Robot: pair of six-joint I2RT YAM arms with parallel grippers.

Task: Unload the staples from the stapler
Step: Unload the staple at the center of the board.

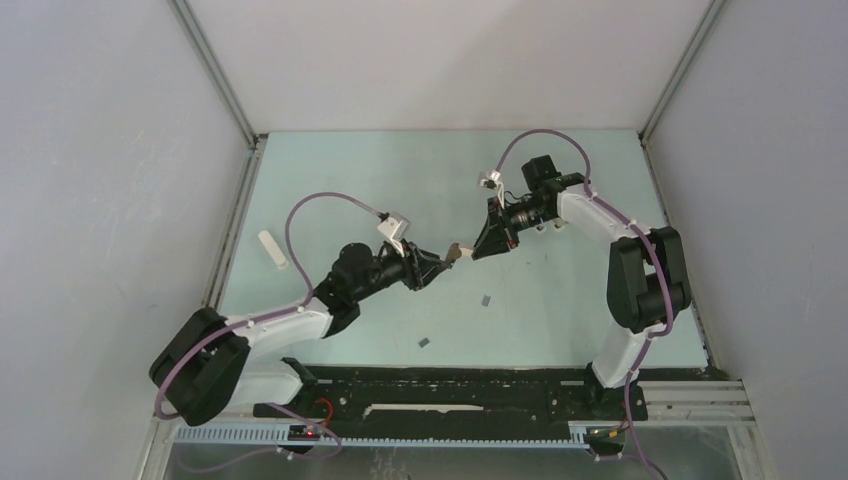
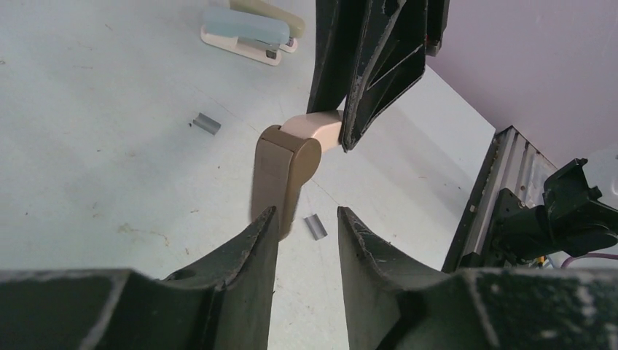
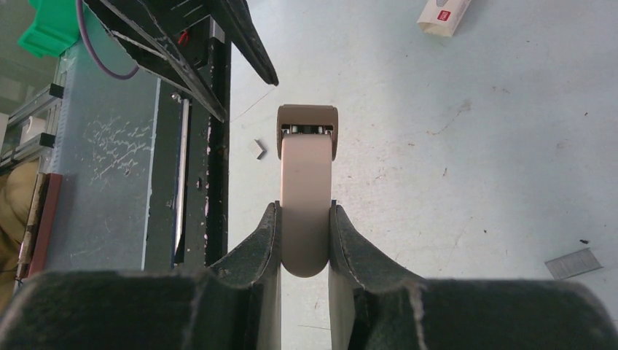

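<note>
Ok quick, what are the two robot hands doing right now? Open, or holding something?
Left gripper: open, holding nothing.
Right gripper: closed on the tan stapler.

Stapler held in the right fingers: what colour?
Two-tone: pale beige arm, darker tan hinged part. The stapler shows best in the left wrist view.
</note>
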